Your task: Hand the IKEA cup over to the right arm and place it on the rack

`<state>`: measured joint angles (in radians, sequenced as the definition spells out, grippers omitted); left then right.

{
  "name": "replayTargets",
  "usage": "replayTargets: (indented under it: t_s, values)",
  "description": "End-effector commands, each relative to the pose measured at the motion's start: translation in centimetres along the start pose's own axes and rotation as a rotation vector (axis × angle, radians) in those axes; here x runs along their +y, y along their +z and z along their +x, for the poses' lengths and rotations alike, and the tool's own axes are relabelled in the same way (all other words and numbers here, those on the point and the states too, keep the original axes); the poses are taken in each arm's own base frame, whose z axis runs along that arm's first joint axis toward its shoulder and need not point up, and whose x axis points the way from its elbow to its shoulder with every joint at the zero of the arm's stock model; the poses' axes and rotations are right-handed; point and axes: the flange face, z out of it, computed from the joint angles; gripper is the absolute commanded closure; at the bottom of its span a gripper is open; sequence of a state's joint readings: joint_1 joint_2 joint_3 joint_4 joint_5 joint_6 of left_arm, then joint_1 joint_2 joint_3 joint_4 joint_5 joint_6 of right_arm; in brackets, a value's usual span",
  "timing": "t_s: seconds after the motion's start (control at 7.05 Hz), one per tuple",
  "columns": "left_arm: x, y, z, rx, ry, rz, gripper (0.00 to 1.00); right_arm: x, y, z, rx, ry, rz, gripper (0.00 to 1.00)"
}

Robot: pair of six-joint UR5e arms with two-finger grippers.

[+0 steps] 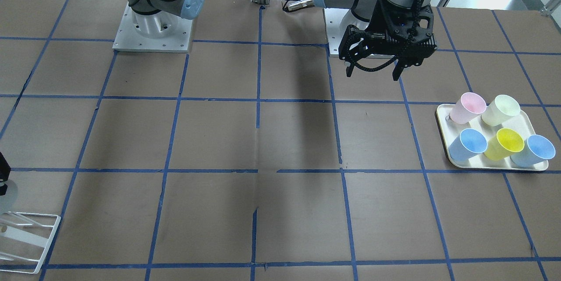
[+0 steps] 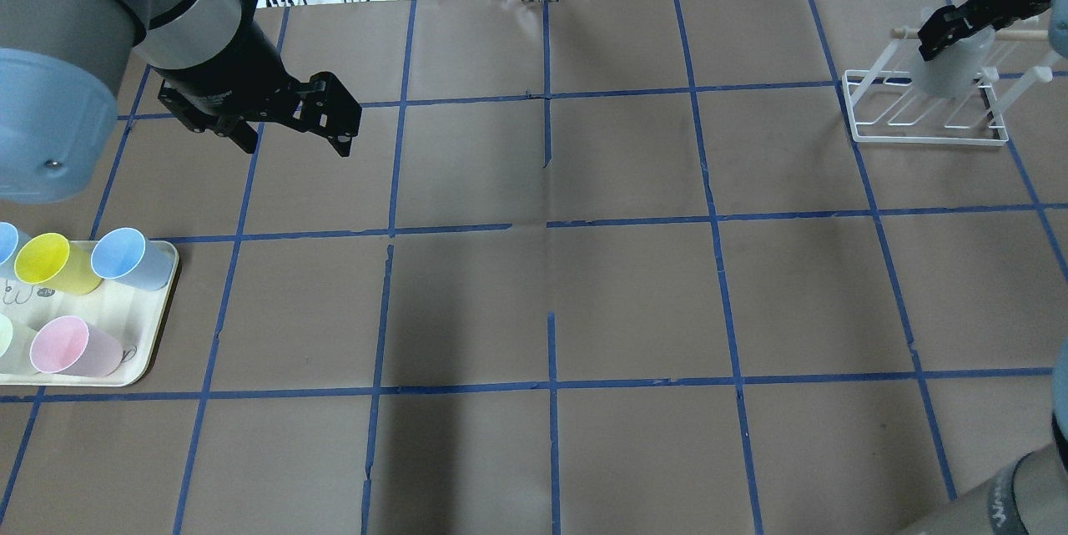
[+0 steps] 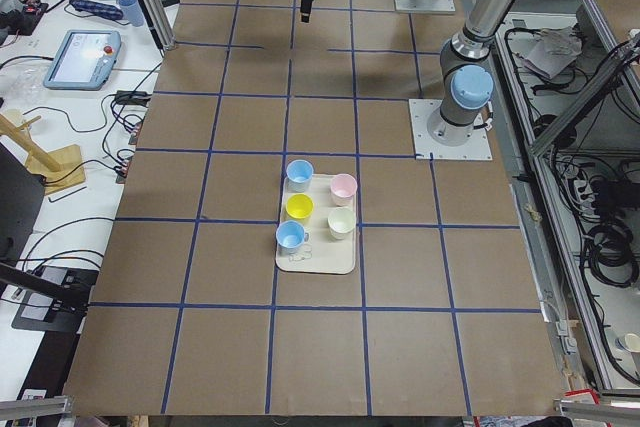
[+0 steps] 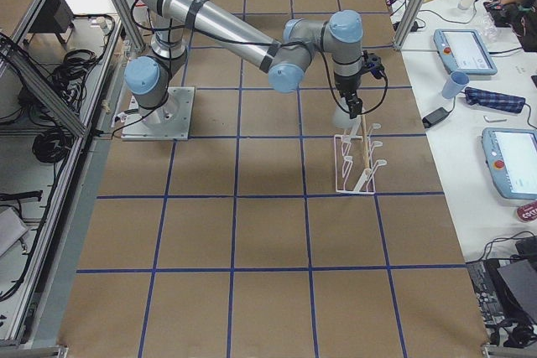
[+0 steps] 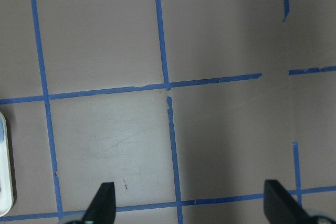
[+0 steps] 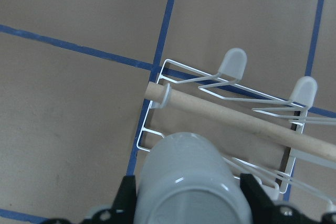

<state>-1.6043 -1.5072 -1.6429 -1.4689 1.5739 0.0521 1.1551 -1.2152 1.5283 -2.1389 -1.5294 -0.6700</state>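
Blue tape [image 2: 548, 34] gridded the brown table [image 2: 634, 301]. Right gripper [image 6: 190, 198] clenched the cup [image 2: 951, 76] over the rack [image 2: 918, 113], left gripper [image 5: 190, 204] hung spread.

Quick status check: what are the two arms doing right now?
Left gripper jaws open, empty, above table. Right gripper jaws shut on IKEA cup, upside down over rack. Nothing seen in the way.

IKEA cup [image 6: 186, 182] cropped below; contact with rack [image 6: 232, 62] seemingly hidden

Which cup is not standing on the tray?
The pale grey cup, gripped by the right gripper at the rack; the other five cups stand on the tray.
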Motion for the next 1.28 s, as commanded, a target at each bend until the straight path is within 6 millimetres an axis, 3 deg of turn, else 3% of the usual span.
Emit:
replayTargets:
  t_s: [0.0,0.57,0.85,0.99,1.13]
  values:
    - [-0.1,0.1,-0.4,0.001,-0.009,-0.001,0.00,0.0,1.0,0.2,-0.006,-0.001,-0.011,0.40]
    - [-0.1,0.1,-0.5,0.004,-0.010,-0.001,0.00,0.9,3.9,1.2,-0.021,-0.015,-0.038,0.37]
    - [-0.1,0.1,-0.5,0.004,-0.012,-0.001,0.00,0.9,4.0,1.3,-0.022,-0.015,-0.037,0.25]
    - [-0.1,0.1,-0.5,0.004,-0.012,-0.001,0.00,0.8,5.2,1.5,-0.029,-0.011,-0.048,0.14]
    - [-0.1,0.1,-0.5,0.004,-0.012,-0.001,0.00,0.7,6.9,1.7,-0.041,-0.012,-0.069,0.12]
